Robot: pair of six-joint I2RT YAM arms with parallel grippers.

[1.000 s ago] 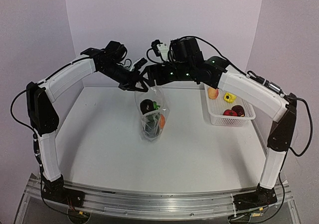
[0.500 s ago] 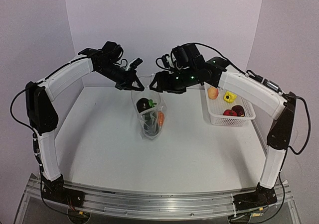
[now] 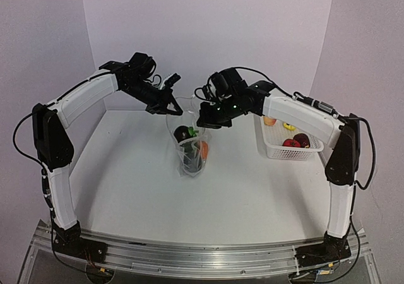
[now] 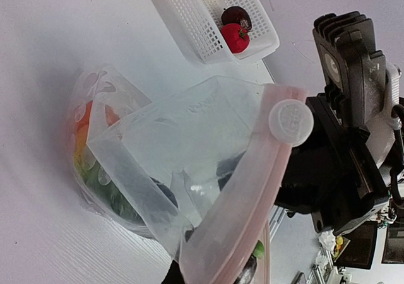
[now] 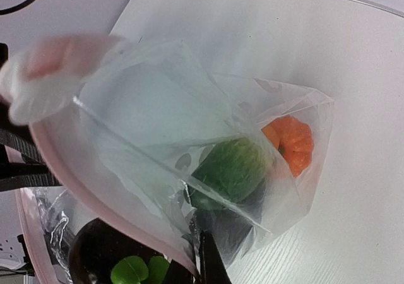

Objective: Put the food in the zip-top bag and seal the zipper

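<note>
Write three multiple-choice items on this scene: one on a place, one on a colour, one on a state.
1. In the top view, relative to the zip-top bag, the white basket stands: A. to its left; B. to its right; C. beneath it.
2. A food colour inside the bag: A. blue; B. orange; C. white.
3. The bag is: A. flat and sealed; B. inside the basket; C. upright, mouth open.

Answers:
1. B: the basket sits at the table's right side.
2. B: an orange piece shows through the plastic.
3. C: the left gripper holds its mouth edge up, unsealed.
</note>
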